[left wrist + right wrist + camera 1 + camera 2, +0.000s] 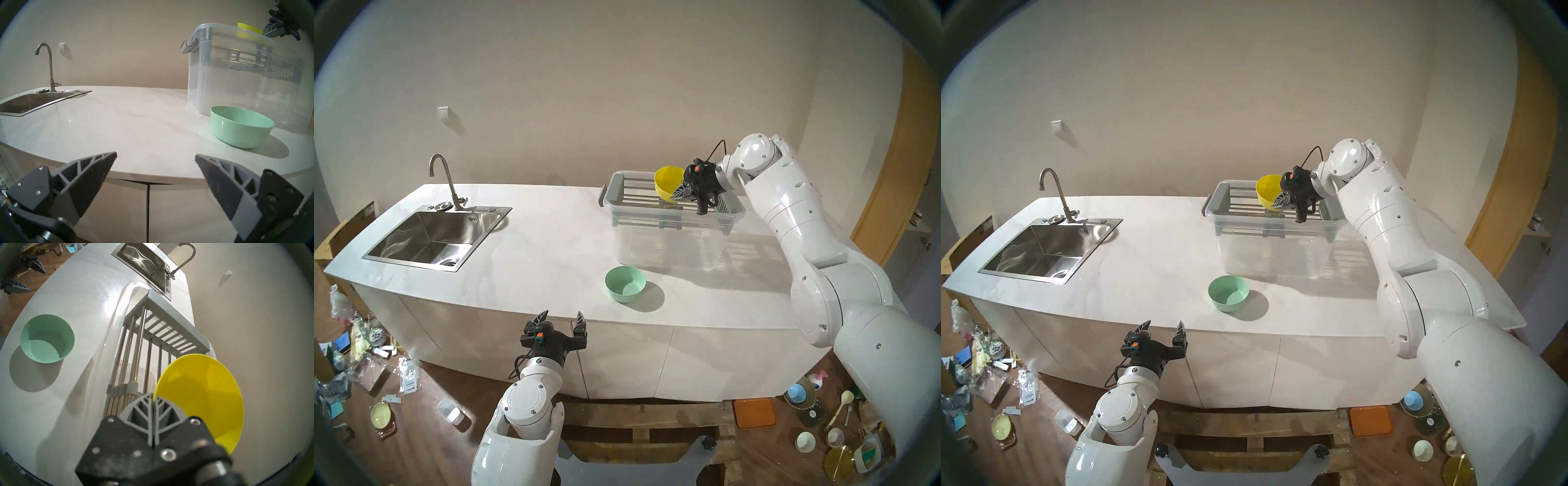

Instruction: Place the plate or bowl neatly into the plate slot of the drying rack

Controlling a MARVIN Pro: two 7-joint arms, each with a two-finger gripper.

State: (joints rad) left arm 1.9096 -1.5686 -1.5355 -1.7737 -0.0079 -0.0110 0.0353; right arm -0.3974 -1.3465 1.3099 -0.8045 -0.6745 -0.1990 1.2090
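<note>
The yellow bowl (667, 183) is hanging tilted over the rack (639, 197), its opening facing up and to the right in the head views. The right gripper (153, 400) is pinching the bowl's rim, its two fingers pressed together on the thin wall. In the right wrist view the bowl is sitting above the far rods, near the rack's wall side; whether its lower edge is touching the rods cannot be told.

The slot (153, 351) is lying between the grey clips (122, 388) and the slatted end piece (169, 327), its steel rods running parallel and bare. The rack is resting across the top of a clear tub (670, 241), which is standing on the white counter (534, 244).

A green bowl (624, 283) is sitting upright on the counter, just in front of the tub and apart from it, with its shadow falling to the right.

The left gripper (561, 319) is hovering at the counter's near edge, well apart from both bowls, its fingers spread wide and holding nothing.

A steel sink (429, 234) with a curved tap (444, 180) is occupying the counter's left part, well apart from the tub.
</note>
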